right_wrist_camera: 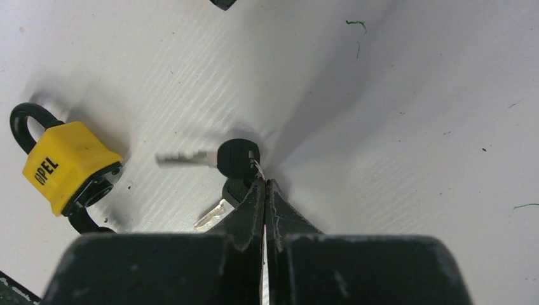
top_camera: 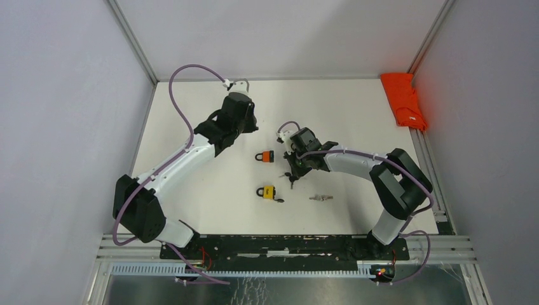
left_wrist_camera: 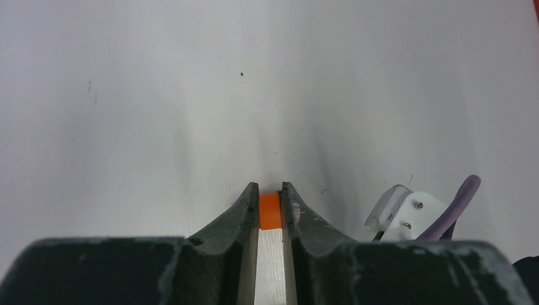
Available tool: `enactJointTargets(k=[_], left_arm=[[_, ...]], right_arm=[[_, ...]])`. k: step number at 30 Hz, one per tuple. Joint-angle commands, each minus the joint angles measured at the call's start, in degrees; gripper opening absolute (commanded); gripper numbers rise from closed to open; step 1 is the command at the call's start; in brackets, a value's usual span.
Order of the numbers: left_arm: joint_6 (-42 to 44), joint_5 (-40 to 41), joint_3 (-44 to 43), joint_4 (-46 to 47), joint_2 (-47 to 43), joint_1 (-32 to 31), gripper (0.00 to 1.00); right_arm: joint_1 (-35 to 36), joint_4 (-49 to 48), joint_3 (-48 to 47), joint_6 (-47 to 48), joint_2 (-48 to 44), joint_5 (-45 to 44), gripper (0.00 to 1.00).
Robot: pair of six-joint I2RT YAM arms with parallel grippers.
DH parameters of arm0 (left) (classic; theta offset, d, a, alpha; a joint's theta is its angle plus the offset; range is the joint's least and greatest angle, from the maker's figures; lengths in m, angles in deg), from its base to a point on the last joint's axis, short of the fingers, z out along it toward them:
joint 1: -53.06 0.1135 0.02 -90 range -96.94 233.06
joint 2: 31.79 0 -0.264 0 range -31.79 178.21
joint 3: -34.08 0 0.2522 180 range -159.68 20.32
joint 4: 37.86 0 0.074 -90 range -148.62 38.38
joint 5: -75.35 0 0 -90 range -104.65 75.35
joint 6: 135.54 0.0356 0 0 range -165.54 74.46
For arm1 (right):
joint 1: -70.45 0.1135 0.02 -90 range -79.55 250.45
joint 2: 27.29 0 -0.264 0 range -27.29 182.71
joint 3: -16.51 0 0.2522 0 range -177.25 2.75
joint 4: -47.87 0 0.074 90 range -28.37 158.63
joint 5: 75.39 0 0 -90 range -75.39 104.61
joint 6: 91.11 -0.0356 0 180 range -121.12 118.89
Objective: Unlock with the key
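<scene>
Now, the key: a black-headed key [right_wrist_camera: 238, 157] lies flat on the table [top_camera: 356, 114], just beyond and to the right of the yellow padlock [right_wrist_camera: 67, 166], its silver blade pointing back toward that padlock. A second key pokes out from under it, both on one thin wire ring. The right gripper [right_wrist_camera: 264, 183] is down on that ring with its jaws pressed together. The tips meet exactly where the wire leaves the key head, and that looks like a pinch on the ring, the one part standing proud of the surface. Whether the wire is actually caught between the tips, I can't tell.

Straight beyond the yellow padlock sits the orange padlock [top_camera: 265, 155], and the left gripper [left_wrist_camera: 270, 190] is lined up on it. Its jaws stand narrowly apart with orange showing in the gap, probably to steady the body for the key. Clamped or merely framing it? Can't say.

To the right of the yellow padlock lies a loose silver key [top_camera: 321, 197]. Well away from it, at the far right corner, sits an orange cloth [top_camera: 403, 98].
</scene>
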Motion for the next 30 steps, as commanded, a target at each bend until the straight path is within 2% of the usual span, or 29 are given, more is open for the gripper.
enactJointTargets(k=[1,8,16,18,24,27,30], left_arm=[[-0.07,0.09,1.01,1.78,-1.72,0.23,0.24],[0.58,-8.52,4.4,8.34,-1.76,0.18,0.16],[3.34,-28.0,9.85,22.14,-2.78,0.2,0.09],[3.72,-32.5,11.48,25.73,-3.3,0.25,0.11],[7.25,-40.78,17.03,32.66,-6.19,-0.31,0.25],[10.81,-41.35,18.34,32.6,-7.75,-1.83,0.29],[14.91,-37.31,18.35,29.58,-8.68,-4.3,0.31]], right_arm=[[0.23,-0.58,-0.34,0.43,-2.02,-3.73,0.0],[0.22,1.65,-1.63,0.24,-10.13,-5.38,0.0],[0.21,6.15,-5.47,1.05,-17.45,-6.0,0.0],[0.24,7.49,-6.86,0.92,-18.91,-6.77,0.0],[0.0,13.12,-12.52,-0.5,-20.8,-9.31,0.0],[-0.16,15.25,-14.81,-1.16,-20.3,-10.08,0.0],[-0.28,16.39,-16.35,-1.9,-20.04,-10.57,0.0]])
